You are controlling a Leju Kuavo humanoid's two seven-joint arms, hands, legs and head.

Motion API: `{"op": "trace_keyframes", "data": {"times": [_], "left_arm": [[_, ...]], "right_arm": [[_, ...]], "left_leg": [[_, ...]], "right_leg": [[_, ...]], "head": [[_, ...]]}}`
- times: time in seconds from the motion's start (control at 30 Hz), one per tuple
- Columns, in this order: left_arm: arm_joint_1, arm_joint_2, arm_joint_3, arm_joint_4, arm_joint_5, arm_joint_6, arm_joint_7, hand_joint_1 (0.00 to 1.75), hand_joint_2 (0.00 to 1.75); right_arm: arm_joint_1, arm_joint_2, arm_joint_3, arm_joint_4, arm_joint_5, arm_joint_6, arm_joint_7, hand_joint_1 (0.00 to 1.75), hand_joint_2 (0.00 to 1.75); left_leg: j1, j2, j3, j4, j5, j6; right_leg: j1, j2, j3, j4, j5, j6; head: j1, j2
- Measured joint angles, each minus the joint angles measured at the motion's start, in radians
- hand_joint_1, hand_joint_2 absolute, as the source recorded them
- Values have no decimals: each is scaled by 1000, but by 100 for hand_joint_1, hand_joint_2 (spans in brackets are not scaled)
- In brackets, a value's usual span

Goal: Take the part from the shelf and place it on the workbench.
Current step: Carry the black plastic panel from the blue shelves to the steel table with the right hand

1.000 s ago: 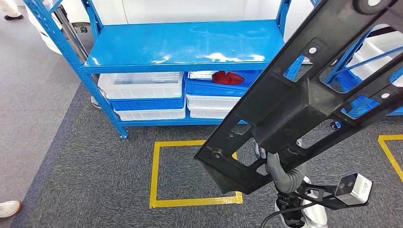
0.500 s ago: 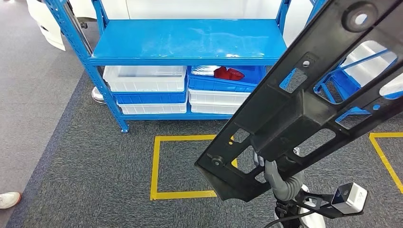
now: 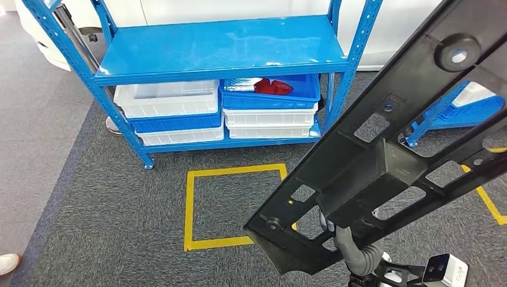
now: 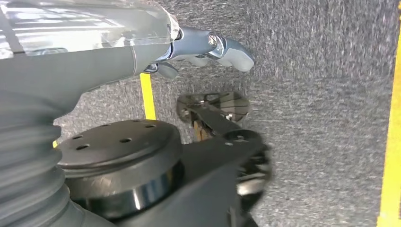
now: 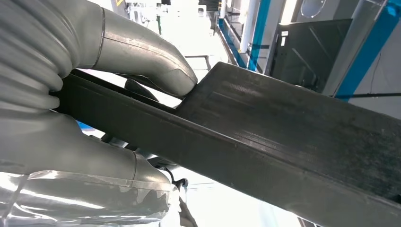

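A: Where do we locate the part?

B: We see the part, a long black plastic frame with cut-out windows and round bosses, held up in the air on the right side of the head view. It runs slantwise from low centre to the upper right corner, above the grey carpet.

A: What do we record for the right hand?

B: The right hand grips the part. In the right wrist view we see the thick grey thumb lying on one face of the dark bar and the rest of the hand closed against the opposite face.

A: And the left hand?

B: The left hand hangs over the carpet with nothing in it. Its fingers are spread open.

A: What do we note around the part?

B: A blue shelf stands well beyond the part. Its lower levels carry white and blue bins; one blue bin holds red items. A square of yellow tape lies on the carpet between the shelf and the part. A white shoe sits at the left edge.
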Motion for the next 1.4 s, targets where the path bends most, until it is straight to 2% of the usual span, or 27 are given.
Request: {"op": "trace_keyframes", "data": {"times": [0.03,0.07,0.1,0.17,0.2,0.27,0.33,0.37,0.43,0.5,0.53,0.57,0.6,0.63,0.7,0.73,0.83,0.9,1.0,1.03,1.07,1.1,1.13,1.2,1.27,1.33,1.4], "left_arm": [[1,0,0,0,-1,1,-2,0,175],[2,1,0,0,-1,1,-4,0,175],[3,1,0,0,-2,3,-6,0,175],[4,4,0,0,-4,5,-7,0,175],[5,6,0,0,-5,5,-8,0,175],[5,9,0,0,-5,5,-9,0,175],[5,10,0,0,-6,7,-10,0,175],[4,10,0,0,-9,8,-8,0,175],[4,11,0,0,-17,12,2,0,175],[6,14,0,0,-26,15,19,0,175],[8,16,0,0,-30,16,27,0,175],[8,18,0,0,-32,16,33,0,175],[8,20,0,0,-33,17,38,0,175],[7,22,0,0,-35,17,40,0,175],[4,26,0,0,-36,16,40,0,175],[2,28,0,0,-37,16,38,0,175],[-2,32,0,0,-38,14,27,0,175],[-3,33,0,0,-40,13,21,0,175],[-3,33,1,0,-39,7,3,0,175],[-3,32,2,0,-38,4,-3,0,175],[-2,31,2,0,-38,2,-8,0,175],[-2,29,3,0,-37,2,-12,0,175],[-2,27,4,0,-37,2,-13,0,175],[-2,25,5,0,-37,2,-15,0,175],[-1,24,6,0,-38,2,-12,0,175],[-2,21,7,0,-40,3,3,0,175],[-2,15,10,0,-41,6,28,0,175]], "right_arm": [[1,2,0,3,0,3,0,171,175],[1,5,0,6,1,6,0,171,175],[1,8,0,8,1,8,0,171,175],[1,13,0,12,1,9,0,171,175],[1,15,0,13,1,10,0,171,175],[1,19,0,15,1,10,0,171,175],[3,20,-1,16,1,11,1,171,175],[4,21,-2,18,1,13,2,171,175],[3,23,-5,21,0,18,5,171,175],[4,26,-9,27,-3,21,7,171,175],[6,28,-11,30,-6,22,7,171,175],[7,30,-13,33,-9,23,7,171,175],[7,32,-16,37,-14,24,7,171,175],[6,33,-19,40,-19,25,7,171,175],[1,37,-23,46,-24,25,7,171,175],[-1,40,-25,49,-25,26,8,171,175],[-4,49,-25,55,-27,26,11,171,175],[-7,54,-26,57,-27,27,16,171,175],[-16,63,-27,61,-29,28,36,171,175],[-18,64,-27,63,-30,28,44,171,175],[-19,65,-27,63,-31,28,51,171,175],[-20,65,-27,64,-32,28,57,171,175],[-21,65,-27,64,-33,27,61,171,175],[-24,65,-27,64,-35,27,65,171,175],[-26,65,-27,64,-35,25,65,171,175],[-26,65,-27,63,-35,24,66,171,175],[-21,65,-27,59,-33,21,66,171,175]], "left_leg": [[0,0,-10,26,-2,0],[0,-2,-1,12,15,2],[0,-6,28,-42,48,6],[-1,-38,101,-189,110,20],[-2,-52,126,-240,125,26],[-6,-62,137,-271,127,32],[-5,-45,138,-282,137,38],[-1,-35,141,-290,144,44],[2,-14,141,-303,155,51],[0,7,135,-301,157,54],[0,18,133,-299,157,54],[-1,28,131,-297,156,53],[-1,37,130,-295,155,51],[-1,45,130,-291,152,48],[-5,57,128,-281,145,38],[-7,62,127,-276,142,33],[-8,74,127,-272,138,16],[-4,51,115,-242,112,4],[0,4,33,-57,11,-6],[1,0,5,2,-9,-6],[1,-1,-7,27,-8,-5],[1,-3,2,9,14,-2],[1,-9,29,-47,51,3],[0,-46,96,-193,114,16],[-1,-73,126,-264,131,24],[-1,-62,128,-273,133,30],[4,-42,132,-286,145,40]], "right_leg": [[0,7,-3,1,2,1],[1,15,-4,2,4,2],[1,24,-5,3,5,3],[3,40,-6,4,8,8],[2,47,-8,5,11,12],[-1,61,-14,4,17,24],[-2,69,-18,2,22,36],[0,59,-24,13,12,41],[0,22,-64,97,-43,49],[-3,-1,-125,231,-108,56],[-5,-5,-143,273,-119,60],[-7,-8,-142,279,-112,62],[-9,-14,-119,242,-88,63],[-10,-25,-80,173,-55,63],[-6,-54,-11,47,-16,52],[-3,-61,4,16,-11,45],[-1,-45,1,6,-9,24],[-4,-31,-1,2,-3,12],[-3,-7,-8,1,3,2],[-2,3,-11,1,5,1],[-1,14,-13,2,5,0],[0,25,-13,4,6,0],[1,36,-12,5,7,1],[1,57,-13,7,9,5],[-1,75,-19,7,14,16],[-2,92,-25,3,22,31],[1,73,-35,19,10,41]], "head": [[0,0],[0,0],[0,0],[0,0],[0,0],[0,0],[0,0],[0,0],[0,0],[0,0],[0,0],[0,0],[0,0],[0,0],[0,0],[0,0],[0,0],[0,0],[0,0],[0,0],[0,0],[0,0],[0,0],[0,0],[0,0],[0,0],[0,0]]}}
